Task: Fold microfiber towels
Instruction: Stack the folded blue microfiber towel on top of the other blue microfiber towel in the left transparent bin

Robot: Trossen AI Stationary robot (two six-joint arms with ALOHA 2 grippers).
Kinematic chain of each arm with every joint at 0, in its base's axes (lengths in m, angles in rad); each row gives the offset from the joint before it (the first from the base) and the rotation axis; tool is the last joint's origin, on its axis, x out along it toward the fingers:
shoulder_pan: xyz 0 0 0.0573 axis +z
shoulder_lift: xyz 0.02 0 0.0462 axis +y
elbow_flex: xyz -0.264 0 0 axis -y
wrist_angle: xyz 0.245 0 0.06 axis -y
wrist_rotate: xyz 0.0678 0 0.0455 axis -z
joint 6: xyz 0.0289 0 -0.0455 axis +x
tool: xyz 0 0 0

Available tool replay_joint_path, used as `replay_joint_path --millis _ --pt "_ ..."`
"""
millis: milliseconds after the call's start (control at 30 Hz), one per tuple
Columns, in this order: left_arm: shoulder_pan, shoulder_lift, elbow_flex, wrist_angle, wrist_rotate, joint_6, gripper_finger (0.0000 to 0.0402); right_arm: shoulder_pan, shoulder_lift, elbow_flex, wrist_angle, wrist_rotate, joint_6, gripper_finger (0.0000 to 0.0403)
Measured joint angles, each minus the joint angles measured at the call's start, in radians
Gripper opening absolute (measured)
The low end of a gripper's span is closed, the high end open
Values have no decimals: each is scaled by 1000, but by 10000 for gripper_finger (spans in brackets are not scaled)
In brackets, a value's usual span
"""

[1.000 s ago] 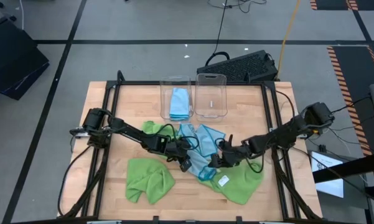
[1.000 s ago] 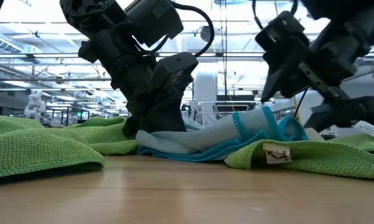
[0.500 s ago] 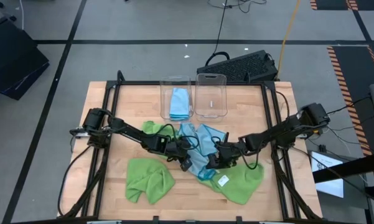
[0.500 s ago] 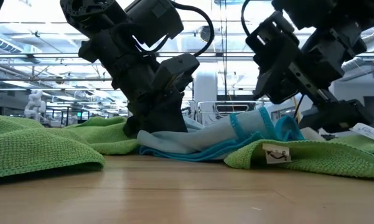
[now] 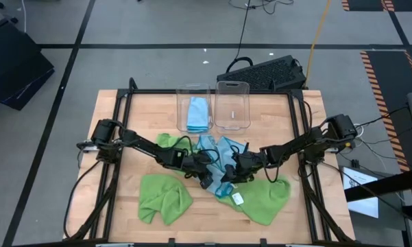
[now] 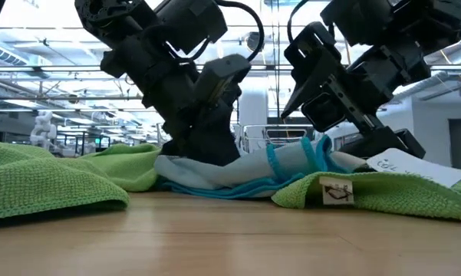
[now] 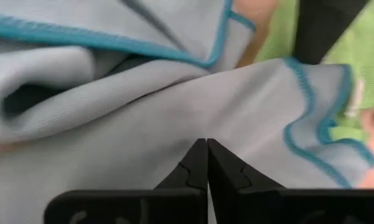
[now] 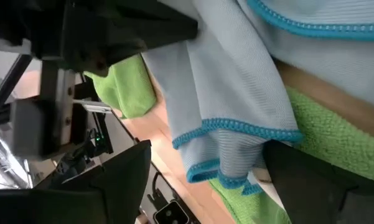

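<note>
We see a light blue towel (image 5: 216, 165) lying crumpled near the middle of the surface (image 5: 144, 116), in front of two clear bins (image 5: 212, 106), one of which holds another blue cloth. Green towels (image 5: 164, 197) lie beside and partly under it. Our left hand (image 5: 207, 180) is pinched fully closed on the blue towel's near-left part. Our right hand (image 5: 229, 177) hovers at the towel's right side, fingers spread wide and holding nothing, a stitched corner between them. We judge the cloth light, limp and quick to bunch, so the firmer teal hem at a corner looks like the best place to grip.
</note>
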Motion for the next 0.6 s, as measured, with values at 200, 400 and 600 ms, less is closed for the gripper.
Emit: replay_joint_path --millis 200,400,600 --pt "46 -62 1 1 135 92 23 5 0 0 -13 0 -8 302" --pt "120 -196 5 -169 147 217 75 7 -6 0 -14 -1 -39 302" --pt "212 -253 4 -361 156 284 179 4 -54 2 -38 5 -76 302"
